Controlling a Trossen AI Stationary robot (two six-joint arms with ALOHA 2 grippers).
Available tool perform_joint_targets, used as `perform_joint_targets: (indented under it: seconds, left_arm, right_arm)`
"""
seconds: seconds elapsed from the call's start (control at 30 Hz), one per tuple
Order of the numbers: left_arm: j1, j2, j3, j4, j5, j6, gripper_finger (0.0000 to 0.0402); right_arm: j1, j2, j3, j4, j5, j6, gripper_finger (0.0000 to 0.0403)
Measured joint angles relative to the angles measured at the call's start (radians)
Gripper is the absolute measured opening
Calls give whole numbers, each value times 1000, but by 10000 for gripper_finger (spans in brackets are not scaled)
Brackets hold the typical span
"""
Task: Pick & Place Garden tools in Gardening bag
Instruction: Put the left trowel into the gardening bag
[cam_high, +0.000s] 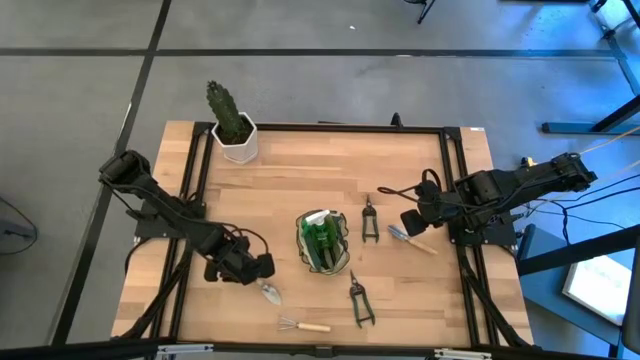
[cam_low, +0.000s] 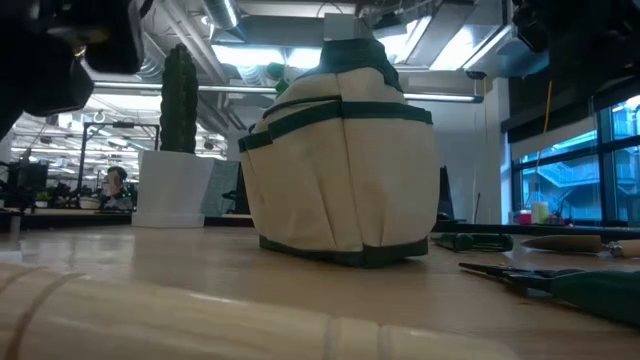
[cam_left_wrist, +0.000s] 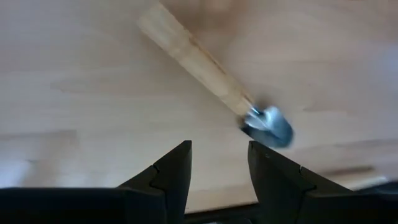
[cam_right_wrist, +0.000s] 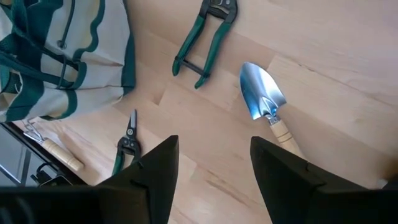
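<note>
High view: bag (cam_high: 322, 243) sits mid-table (cam_high: 300, 170). Left hand (cam_high: 262, 268), fingers apart, hovers by a trowel (cam_high: 269, 292) at seven o'clock. Right hand (cam_high: 412, 222), fingers apart, hovers over another trowel (cam_high: 410, 239) at three o'clock.

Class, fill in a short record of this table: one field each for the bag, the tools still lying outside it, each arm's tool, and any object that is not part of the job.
bag: gardening bag upright mid-table, green item inside
outside bag: shears, trowel, snips, wire rake, small trowel
left tool: open, above the small trowel
right tool: open, over the trowel
not part: cactus, far-left corner
</note>
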Motion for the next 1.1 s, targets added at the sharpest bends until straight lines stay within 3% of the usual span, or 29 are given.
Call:
perform_joint_targets:
  seconds: [0.27,0.73,1.1]
  left_arm:
    - [21,0,-70,108,0,-3,152]
    - [46,0,-71,39,-6,6,152]
    - [45,93,-70,74,0,49,152]
  right_arm:
    - [0,0,0,0,8,-2,202]
    - [0,0,0,1,11,-2,202]
    - [0,0,0,3,11,-2,202]
